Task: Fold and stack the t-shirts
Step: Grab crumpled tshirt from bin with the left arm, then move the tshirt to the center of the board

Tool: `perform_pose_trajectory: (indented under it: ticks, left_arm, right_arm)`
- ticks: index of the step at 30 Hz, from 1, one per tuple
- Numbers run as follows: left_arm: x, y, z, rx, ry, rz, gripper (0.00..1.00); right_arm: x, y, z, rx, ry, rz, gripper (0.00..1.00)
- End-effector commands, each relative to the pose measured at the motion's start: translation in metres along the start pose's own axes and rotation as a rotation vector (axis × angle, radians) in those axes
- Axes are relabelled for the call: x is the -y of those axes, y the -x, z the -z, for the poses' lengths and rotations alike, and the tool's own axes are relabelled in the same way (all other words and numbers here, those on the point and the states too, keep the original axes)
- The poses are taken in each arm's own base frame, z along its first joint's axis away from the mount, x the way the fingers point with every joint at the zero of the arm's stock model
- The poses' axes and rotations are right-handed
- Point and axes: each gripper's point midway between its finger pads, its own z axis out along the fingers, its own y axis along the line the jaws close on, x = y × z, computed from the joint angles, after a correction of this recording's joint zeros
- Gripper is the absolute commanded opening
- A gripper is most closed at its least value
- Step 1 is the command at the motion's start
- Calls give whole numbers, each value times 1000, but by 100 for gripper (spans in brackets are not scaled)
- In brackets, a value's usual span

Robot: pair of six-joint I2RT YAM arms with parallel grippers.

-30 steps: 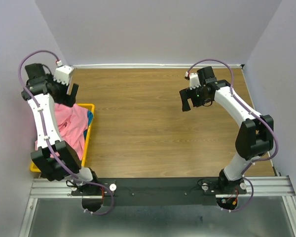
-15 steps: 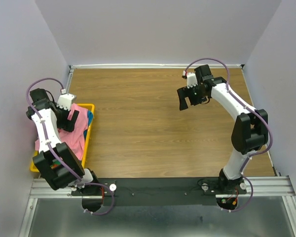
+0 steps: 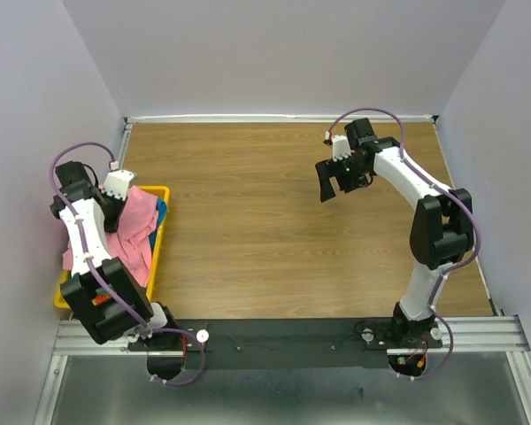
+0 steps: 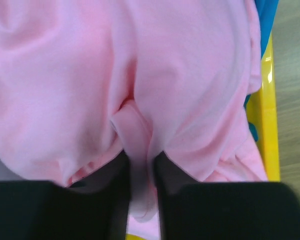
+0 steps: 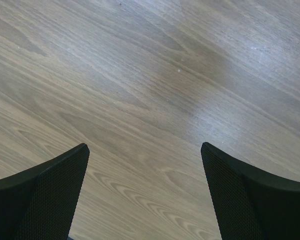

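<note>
The pink t-shirt (image 3: 133,221) lies crumpled in the yellow bin (image 3: 162,232) at the table's left edge. My left gripper (image 3: 112,210) is down in the bin, shut on a pinched fold of the pink t-shirt (image 4: 190,75), which bulges between the two black fingers (image 4: 112,185). My left gripper (image 4: 140,170) shows that fold squeezed tight. A bit of blue t-shirt (image 4: 267,15) peeks out at the bin's right wall. My right gripper (image 3: 330,184) hovers over bare wood at mid-right, open with nothing between its fingers (image 5: 45,190).
The yellow bin's rim (image 4: 269,125) runs just right of the pink cloth. Brown wooden tabletop (image 3: 265,221) stretches between the two arms. Lilac walls close in on the left, back and right. A black rail (image 3: 292,336) holds the arm bases at the near edge.
My left gripper dropped from above the bin into the pink t-shirt and closed on a fold. The right gripper drifted slightly left and stayed open.
</note>
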Motion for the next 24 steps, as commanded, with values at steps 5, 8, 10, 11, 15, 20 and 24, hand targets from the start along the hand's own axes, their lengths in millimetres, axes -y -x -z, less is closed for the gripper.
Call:
perform_pose_trajectory:
  ticks: [5, 8, 10, 11, 15, 20, 24]
  left_arm:
    - [-23, 49, 57, 157, 102, -35, 0]
    - [-26, 65, 76, 210, 109, -46, 0]
    - [-31, 83, 97, 269, 134, -55, 0]
    - [-35, 100, 113, 327, 147, -64, 0]
    - [-29, 142, 145, 459, 124, -95, 0]
    - [-21, 227, 216, 712, 182, -188, 0]
    - [4, 291, 273, 916, 206, -257, 0]
  right_arm:
    - [-5, 5, 4, 6, 23, 7, 100]
    - [-5, 6, 5, 9, 21, 8, 100]
    - [-4, 6, 5, 12, 18, 7, 100]
    - [-5, 7, 6, 13, 19, 8, 100]
    - [-5, 8, 7, 18, 13, 8, 100]
    - [-3, 10, 6, 18, 7, -3, 100]
    - [-2, 12, 6, 20, 1, -7, 100]
